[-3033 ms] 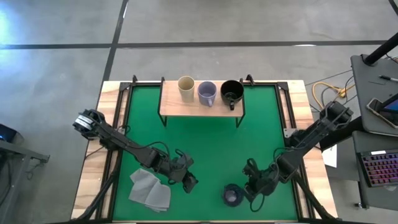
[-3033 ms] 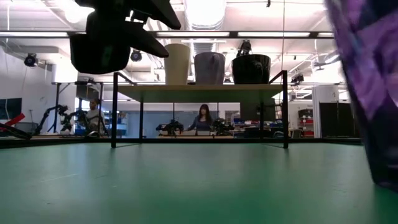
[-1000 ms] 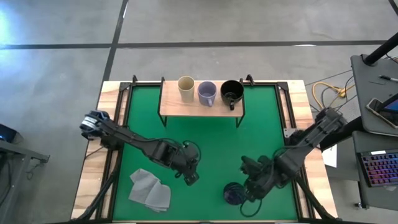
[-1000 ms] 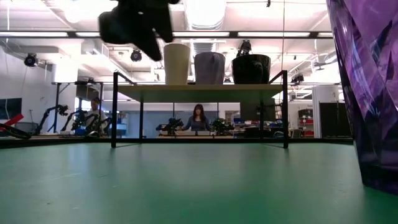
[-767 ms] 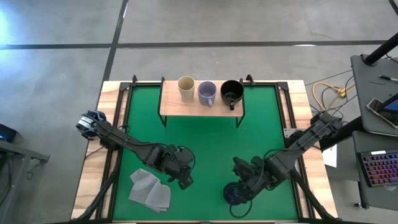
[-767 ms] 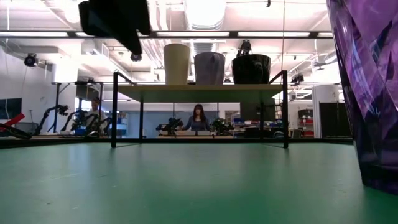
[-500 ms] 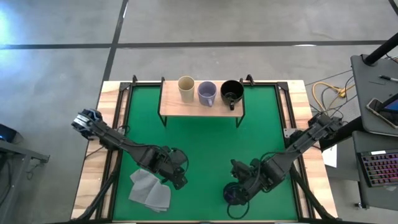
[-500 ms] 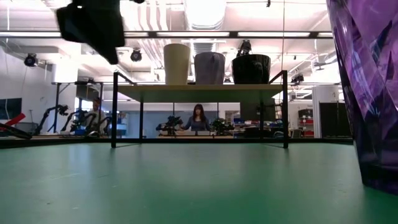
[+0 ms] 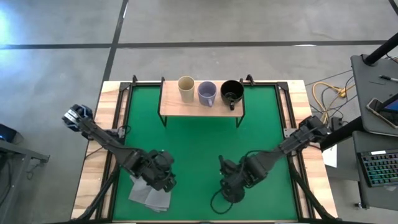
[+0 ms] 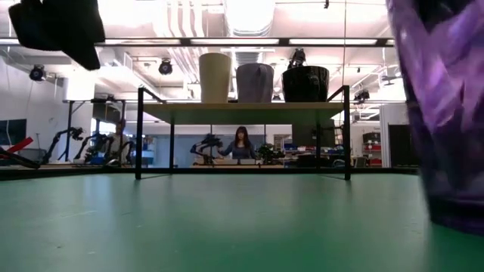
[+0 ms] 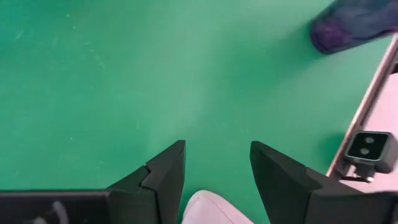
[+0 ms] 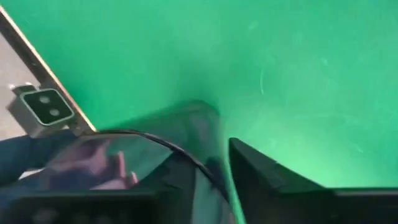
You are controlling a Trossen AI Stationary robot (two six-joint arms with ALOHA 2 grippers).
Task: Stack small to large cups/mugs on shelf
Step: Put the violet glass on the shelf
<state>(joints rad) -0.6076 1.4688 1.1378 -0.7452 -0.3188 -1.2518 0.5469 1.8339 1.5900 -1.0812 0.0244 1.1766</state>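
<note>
- Looking straight down, we see the low light-wood shelf on thin black legs (image 9: 200,103) standing at the far edge of the green mat (image 9: 202,149) that covers the wooden surface (image 9: 106,102).
- On the shelf stand three vessels in a row: a cream handleless cup (image 9: 186,88), a lavender-grey handled mug (image 9: 207,93) just beside it, and a black handled mug (image 9: 232,91) on the other side of the lavender one.
- From the low camera the same three show upright on the shelf board, cream, lavender-grey, then black (image 10: 305,83).
- The tall dark purple tumbler (image 10: 445,113) stands on the mat near the front edge, well apart from the shelf; it fills the edge of the low view.
- The right tool (image 9: 231,186) is down at the tumbler, covering it from above; its wrist camera shows a dark finger (image 12: 267,177) beside the tumbler's wall (image 12: 186,140), yet we cannot tell whether the jaws have closed on it.
- The left tool (image 9: 163,179) hangs over a grey folded cloth (image 9: 149,194) at the front left of the mat; its two dark fingers (image 11: 163,180) stand moderately apart with nothing between them, a pale corner of the cloth showing below.
- People sit in the room behind the surface.
</note>
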